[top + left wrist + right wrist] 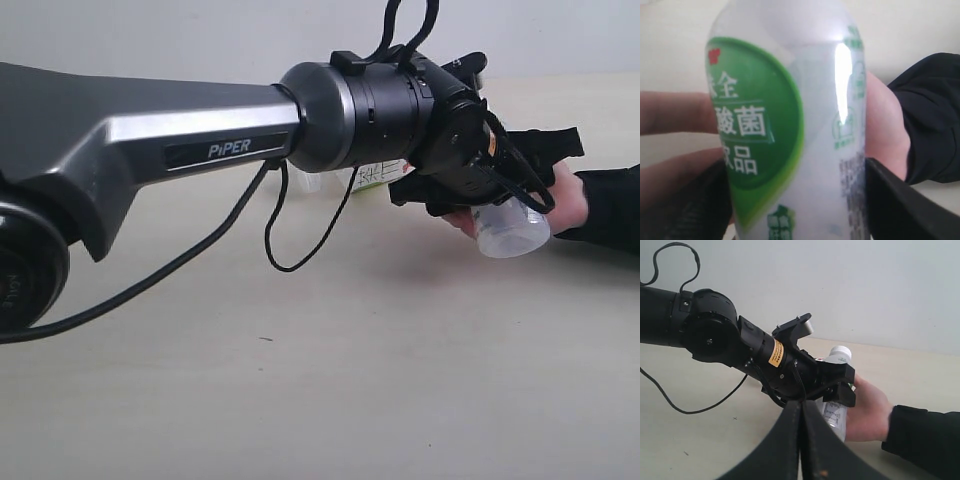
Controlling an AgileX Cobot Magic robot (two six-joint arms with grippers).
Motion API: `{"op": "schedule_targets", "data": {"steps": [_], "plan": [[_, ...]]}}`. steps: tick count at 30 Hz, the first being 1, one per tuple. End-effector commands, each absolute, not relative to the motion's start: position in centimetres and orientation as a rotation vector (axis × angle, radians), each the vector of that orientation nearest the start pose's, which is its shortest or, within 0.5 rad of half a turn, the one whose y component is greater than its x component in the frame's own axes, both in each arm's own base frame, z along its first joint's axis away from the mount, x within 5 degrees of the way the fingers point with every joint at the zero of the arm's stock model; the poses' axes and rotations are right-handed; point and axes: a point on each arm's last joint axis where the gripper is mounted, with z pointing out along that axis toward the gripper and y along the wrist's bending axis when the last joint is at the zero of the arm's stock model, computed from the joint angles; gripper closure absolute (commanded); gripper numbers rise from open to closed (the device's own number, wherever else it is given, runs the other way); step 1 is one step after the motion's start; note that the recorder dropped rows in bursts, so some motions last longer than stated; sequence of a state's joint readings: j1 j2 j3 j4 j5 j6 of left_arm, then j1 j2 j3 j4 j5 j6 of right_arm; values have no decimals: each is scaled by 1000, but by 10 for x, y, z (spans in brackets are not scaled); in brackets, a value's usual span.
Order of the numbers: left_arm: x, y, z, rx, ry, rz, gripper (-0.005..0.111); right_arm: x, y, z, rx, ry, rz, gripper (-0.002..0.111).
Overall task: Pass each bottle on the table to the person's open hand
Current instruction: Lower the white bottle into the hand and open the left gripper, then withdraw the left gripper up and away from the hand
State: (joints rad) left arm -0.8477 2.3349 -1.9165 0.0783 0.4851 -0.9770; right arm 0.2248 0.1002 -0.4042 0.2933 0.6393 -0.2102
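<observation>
Beige table (350, 380) | white bottle (815, 125) between jaws of left tool (797, 210), apparently pinched, resting in person's hand (570, 195) | right tool (801, 412) pressed together

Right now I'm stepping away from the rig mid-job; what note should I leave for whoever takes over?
Left pincer: fingers on either side of the white bottle with green label, which rests in the person's hand. I cannot tell whether it is clamped or loosened.
Right pincer: shut, empty.
Done: this bottle is at the hand.
Left: let go and draw back. A labelled bottle lies on the table, mostly hidden behind the left arm, and is probably next. No other bottles are in view.
</observation>
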Motion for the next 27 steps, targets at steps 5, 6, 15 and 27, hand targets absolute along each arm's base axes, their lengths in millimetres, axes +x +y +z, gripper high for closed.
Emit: {"op": "schedule_targets", "data": {"steps": [5,6,15,27], "plan": [[352,-392,198,-54,2490,-763,40,29,22,285,-300,1774,325,108],[351,-392,200,-54,2488,-764,40,29,22,285,-300,1774,325,108],[349,-388,205,-31,2517,-724,40,29,22,285,-300,1774,325,108],[347,-386,225,67,2460,-728,41,29,22,285,-300,1774,325,108]]}}
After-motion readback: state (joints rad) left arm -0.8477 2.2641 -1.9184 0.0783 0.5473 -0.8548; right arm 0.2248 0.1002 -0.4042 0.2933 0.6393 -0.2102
